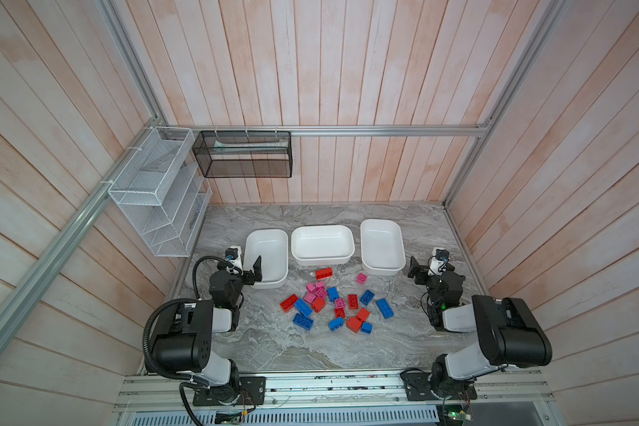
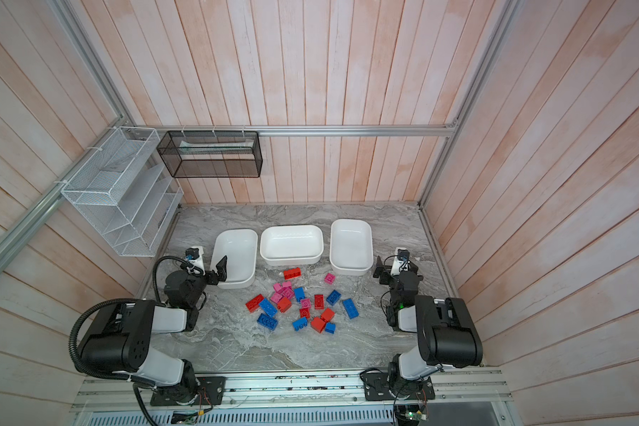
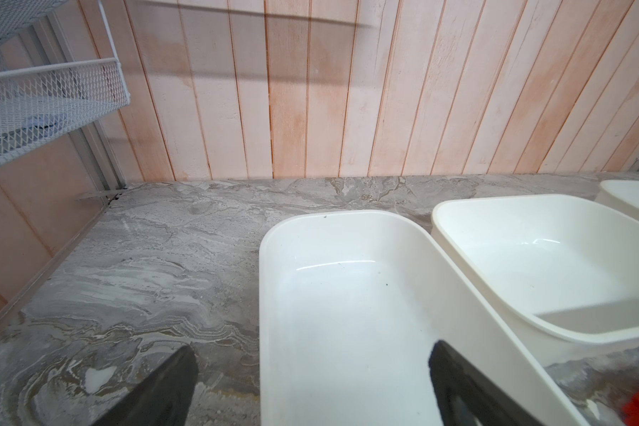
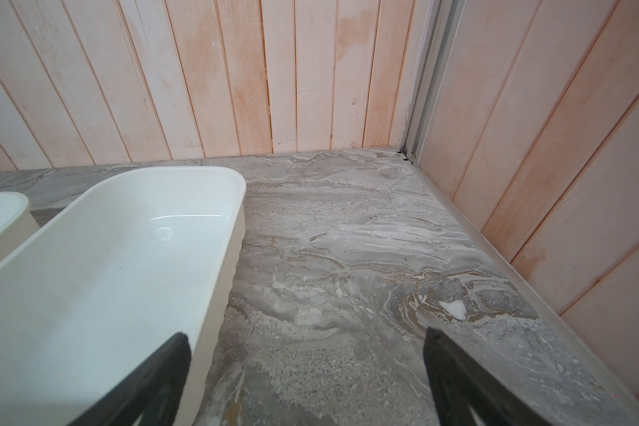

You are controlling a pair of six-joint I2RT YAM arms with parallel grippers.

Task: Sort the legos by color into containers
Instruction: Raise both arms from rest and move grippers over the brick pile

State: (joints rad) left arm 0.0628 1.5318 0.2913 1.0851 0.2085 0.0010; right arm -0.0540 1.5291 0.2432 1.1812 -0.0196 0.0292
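The 3 white containers stood in a row across the far half of the grey marbled bench [image 1: 310,350]. The left container [image 1: 270,250] and the right container [image 1: 382,245] lay lengthwise toward the back wall. The middle container [image 1: 322,243] lay crosswise between them. Each showed a bare white floor.

The legos [image 1: 339,303], about 20 red, blue and pink bricks, lay loose on the bench in a scatter just in front of the containers, with none inside. A red oblong brick [image 1: 324,273] sat nearest the middle container. A single pink brick [image 1: 361,278] lay apart from the rest, close to the right container's near corner.

The left hand [image 3: 310,354] hovered at the near left corner of the left container. Its jaws were spread wide and held nothing, with 1 finger over the bench and 1 over the container's inside. The right hand [image 4: 306,335] hovered at the near right corner of the right container, equally wide open and gripping nothing. It straddled that container's wall in the same way.

A white wire rack [image 1: 155,206] and a black mesh basket [image 1: 244,155] hung on the frame above the far left corner.
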